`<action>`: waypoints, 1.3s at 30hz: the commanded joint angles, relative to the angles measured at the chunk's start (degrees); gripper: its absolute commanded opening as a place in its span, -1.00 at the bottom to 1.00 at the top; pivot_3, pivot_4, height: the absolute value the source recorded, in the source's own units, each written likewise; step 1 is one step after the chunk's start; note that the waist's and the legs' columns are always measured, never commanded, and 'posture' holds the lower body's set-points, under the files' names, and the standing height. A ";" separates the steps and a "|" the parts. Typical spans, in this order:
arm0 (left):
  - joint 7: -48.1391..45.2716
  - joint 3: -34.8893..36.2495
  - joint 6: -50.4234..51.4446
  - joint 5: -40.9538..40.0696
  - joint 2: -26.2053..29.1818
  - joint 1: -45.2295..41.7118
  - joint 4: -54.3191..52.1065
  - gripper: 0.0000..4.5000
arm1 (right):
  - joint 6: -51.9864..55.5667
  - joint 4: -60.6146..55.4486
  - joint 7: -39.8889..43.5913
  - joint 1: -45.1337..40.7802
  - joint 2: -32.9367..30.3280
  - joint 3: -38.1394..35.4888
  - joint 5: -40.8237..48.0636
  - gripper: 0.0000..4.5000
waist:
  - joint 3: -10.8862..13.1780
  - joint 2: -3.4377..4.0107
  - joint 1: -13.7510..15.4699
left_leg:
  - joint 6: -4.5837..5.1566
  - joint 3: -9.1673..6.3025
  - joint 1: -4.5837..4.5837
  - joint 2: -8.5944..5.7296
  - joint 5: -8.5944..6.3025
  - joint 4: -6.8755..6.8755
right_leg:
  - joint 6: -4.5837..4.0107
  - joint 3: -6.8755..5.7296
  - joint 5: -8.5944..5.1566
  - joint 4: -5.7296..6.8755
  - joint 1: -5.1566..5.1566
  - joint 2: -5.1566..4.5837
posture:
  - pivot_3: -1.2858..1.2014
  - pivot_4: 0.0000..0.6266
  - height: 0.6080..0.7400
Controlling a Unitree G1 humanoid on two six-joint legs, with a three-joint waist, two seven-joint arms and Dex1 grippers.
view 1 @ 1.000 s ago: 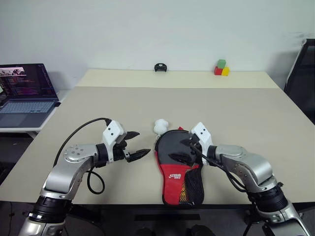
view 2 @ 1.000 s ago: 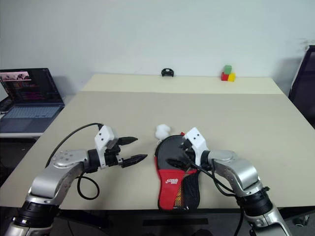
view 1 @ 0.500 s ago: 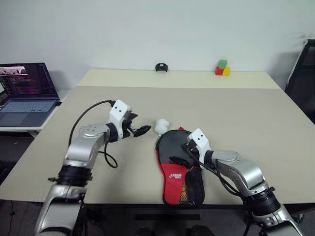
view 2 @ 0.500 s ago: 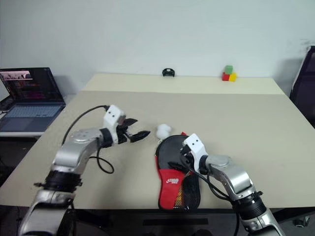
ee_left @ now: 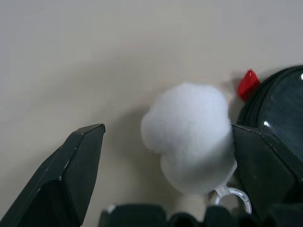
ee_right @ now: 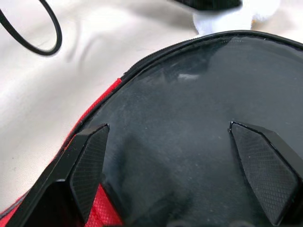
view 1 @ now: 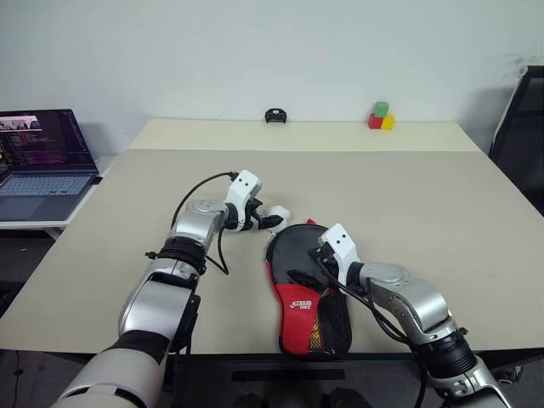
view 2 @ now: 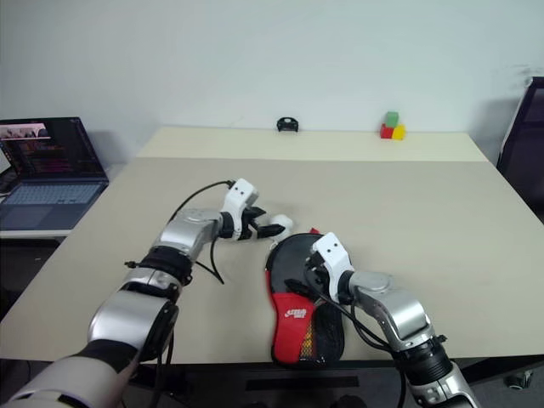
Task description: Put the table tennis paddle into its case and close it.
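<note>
The case (view 1: 299,308) lies flat near the table's front edge, red with a white logo and a black mesh pocket. Its wide end is a round black surface (ee_right: 189,142) inside a zipper rim. I cannot tell whether that is the table tennis paddle's face or the case's fabric. My right gripper (view 1: 308,264) hovers open just over this black surface. A fluffy white ball (ee_left: 189,137) on a clear ring lies at the case's far rim, beside a red tab (ee_left: 248,83). My left gripper (view 1: 273,220) is open with one finger on each side of the ball.
A laptop (view 1: 42,161) is open on a side table at the left. Coloured blocks (view 1: 381,119) and a small black object (view 1: 274,116) sit at the table's far edge. A black chair (view 1: 523,127) stands at the right.
My left arm has reached forward and to the right, from the table's near left to the white ball, staying open. The right gripper has moved slightly toward the front and left, and the case has kept still.
</note>
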 commanded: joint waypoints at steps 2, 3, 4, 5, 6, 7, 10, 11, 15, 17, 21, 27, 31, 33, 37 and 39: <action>-1.46 0.19 -1.66 1.82 -1.05 -2.13 4.22 1.00 | 0.48 -1.12 -0.47 0.57 0.64 0.42 -0.28 0.99 | 0.00 0.00 0.01 | 0.00 -0.01 0.00 0.00 0.00 0.00 | 0.00 -0.02 0.00 0.00 0.00 0.00 | 0.03 -0.52 1.00; -1.54 0.14 -2.07 2.20 -1.30 -2.10 4.94 1.00 | 0.44 -1.11 -0.51 0.60 0.72 0.42 -0.32 0.99 | 0.00 0.00 0.01 | 0.00 -0.01 0.00 0.00 0.00 0.00 | 0.00 -0.01 0.00 0.01 0.00 0.00 | 0.03 -0.52 1.00; -1.56 0.13 -2.50 2.54 -1.48 -2.11 5.53 1.00 | 0.42 -1.11 -0.52 0.62 0.78 0.41 -0.37 0.99 | 0.00 0.00 0.01 | 0.00 -0.01 0.00 0.00 0.00 0.00 | 0.00 -0.02 0.00 0.01 0.00 0.00 | 0.03 -0.52 1.00; -1.46 0.12 -2.91 2.88 -1.68 -2.06 6.04 1.00 | 0.39 -1.15 -0.55 0.67 0.87 0.44 -0.45 0.99 | 0.00 0.00 0.02 | 0.00 -0.01 0.00 0.00 0.00 0.00 | 0.00 -0.03 0.00 0.01 0.00 0.00 | 0.03 -0.52 1.00; -1.41 0.15 -3.21 3.15 -1.82 -2.02 6.39 1.00 | 0.38 -1.20 -0.59 0.72 0.94 0.46 -0.53 0.99 | 0.00 0.00 0.04 | 0.00 -0.01 0.00 0.00 0.00 0.00 | 0.00 -0.03 0.00 0.01 0.00 0.00 | 0.03 -0.52 1.00; -1.29 0.22 -3.53 3.36 -1.99 -1.99 6.71 1.00 | 0.34 -1.25 -0.65 0.77 1.02 0.44 -0.60 0.99 | 0.00 -0.01 0.05 | 0.00 -0.01 0.00 0.00 0.00 0.00 | 0.01 -0.03 0.00 0.00 0.01 0.00 | 0.03 -0.52 1.00; -1.40 0.83 -4.10 3.63 -2.36 -1.94 7.18 0.92 | 0.16 -1.30 -0.99 0.93 1.19 0.42 -0.82 1.00 | -0.01 -0.01 0.12 | 0.00 -0.01 0.00 0.00 0.00 0.00 | 0.01 -0.03 0.00 0.01 0.01 0.00 | 0.03 -0.52 1.00; -1.74 1.09 -4.44 3.53 -2.47 -1.80 7.02 0.83 | 0.01 -1.34 -1.11 1.00 1.21 0.48 -0.92 1.00 | -0.01 -0.02 0.13 | 0.00 -0.02 0.00 0.00 0.00 0.00 | 0.01 -0.04 0.00 0.01 0.01 0.00 | 0.03 -0.52 1.00; -3.34 1.76 -5.28 3.28 -2.42 -1.06 6.03 0.26 | -1.35 -1.28 -1.29 1.42 0.59 1.42 -2.17 1.00 | -0.01 -0.02 0.14 | 0.00 -0.01 0.01 -0.01 0.00 0.01 | 0.01 -0.04 0.00 0.03 0.02 0.00 | 0.03 -0.52 1.00; -3.92 1.84 -5.40 3.27 -2.32 -0.89 5.76 -0.07 | -1.17 -1.06 -0.99 1.49 0.30 1.75 -2.50 1.00 | -0.01 -0.02 0.12 | 0.00 -0.02 0.01 0.00 0.00 0.01 | 0.01 -0.06 0.00 0.05 0.02 0.00 | 0.03 -0.52 1.00; -4.87 1.91 -5.49 3.37 -2.04 -0.55 4.98 -0.70 | -0.53 -0.23 -1.44 1.84 -0.02 1.50 -3.10 1.00 | -0.01 -0.02 0.13 | 0.00 -0.02 0.02 0.00 0.00 0.02 | 0.01 -0.06 0.00 0.08 0.02 0.00 | 0.03 -0.52 1.00; -5.44 2.00 -6.44 3.66 -0.65 0.10 2.84 -0.96 | -0.02 3.79 -2.34 1.86 -2.74 2.59 -6.47 1.00 | -0.02 -0.04 0.14 | 0.00 -0.01 0.03 -0.01 0.00 0.03 | 0.01 -0.05 0.00 0.10 0.02 0.00 | 0.03 -0.52 1.00; -4.72 1.80 -7.64 4.47 0.22 -0.25 2.47 -0.96 | -0.03 4.99 -1.80 2.72 -3.25 3.22 -7.28 1.00 | -0.06 -0.10 0.13 | 0.00 -0.02 0.09 0.00 0.00 0.04 | 0.01 -0.05 0.00 0.13 0.06 0.00 | 0.03 -0.52 1.00; -3.79 1.55 -8.80 5.30 0.38 -0.91 3.13 -0.96 | 0.10 5.52 -1.35 3.20 -3.44 3.36 -7.48 1.00 | -0.08 -0.12 0.14 | 0.00 -0.02 0.11 0.00 0.00 0.04 | 0.01 -0.05 0.00 0.15 0.08 0.00 | 0.03 -0.52 1.00; -1.75 1.35 -10.75 6.70 -0.26 -2.75 5.08 -0.96 | 1.32 5.12 -0.05 4.23 -3.62 3.56 -7.17 1.00 | -0.16 -0.25 0.16 | 0.00 -0.03 0.12 -0.01 0.00 0.06 | 0.01 -0.06 0.00 0.16 0.10 0.00 | 0.03 -0.52 1.00; -0.38 1.21 -11.74 7.51 -1.09 -3.98 6.40 -0.96 | 1.66 5.18 0.35 4.59 -3.66 3.54 -6.97 1.00 | -0.19 -0.30 0.21 | 0.00 -0.04 0.12 -0.01 0.00 0.06 | 0.01 -0.09 0.00 0.16 0.10 0.00 | 0.03 -0.52 1.00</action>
